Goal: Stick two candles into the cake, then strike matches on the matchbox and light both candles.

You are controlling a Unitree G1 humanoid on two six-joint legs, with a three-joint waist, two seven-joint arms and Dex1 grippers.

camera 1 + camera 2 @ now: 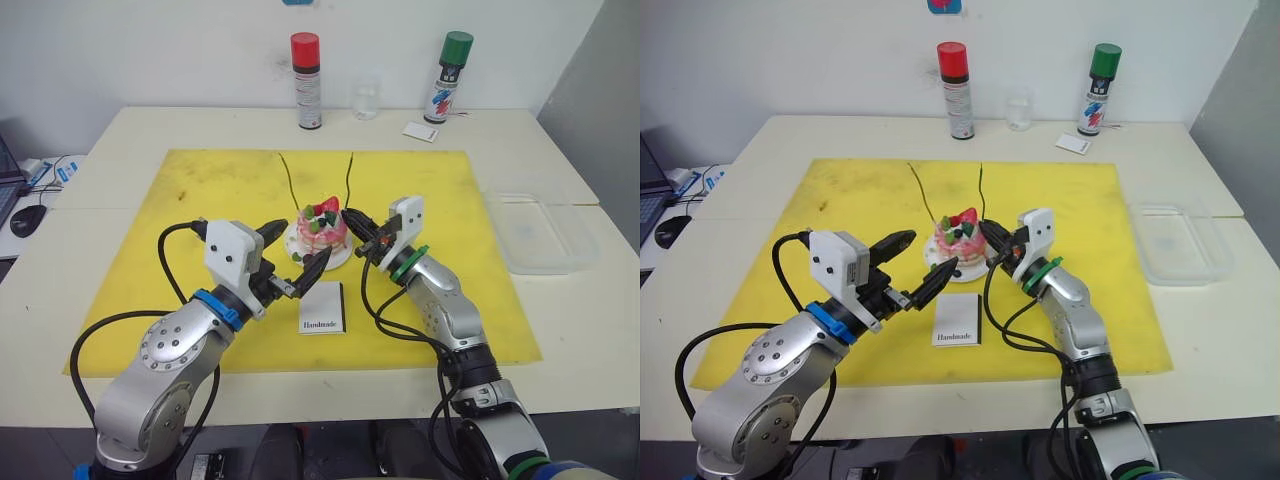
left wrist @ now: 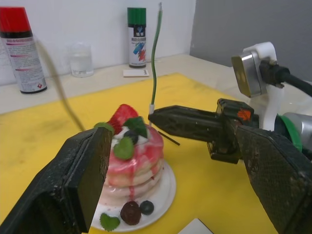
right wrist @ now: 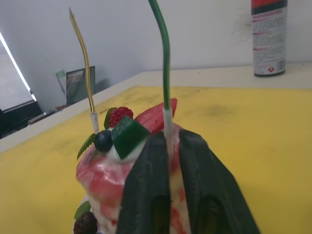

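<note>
A small round pink-and-white cake [image 1: 960, 240] on a white plate sits on a yellow mat [image 1: 1060, 200], with two thin wavy candles, one gold and one green, rising from it. The right gripper [image 1: 992, 238] reaches the cake's right side. The left gripper [image 1: 916, 268], fingers spread, is just left of it. A flat white matchbox [image 1: 957, 319] lies in front.

Glossy pink-glazed cake [image 2: 134, 163], matt yellow mat [image 1: 200, 200], rough black tool pads [image 2: 85, 178]

A: Both candles [image 3: 165, 73] standing in the cake [image 1: 322, 230] already?

B: Yep, thin wavy sticks upright in the pink-white top. The "Handmade" matchbox [image 1: 322, 308] lies flat just in front of the plate.
</note>
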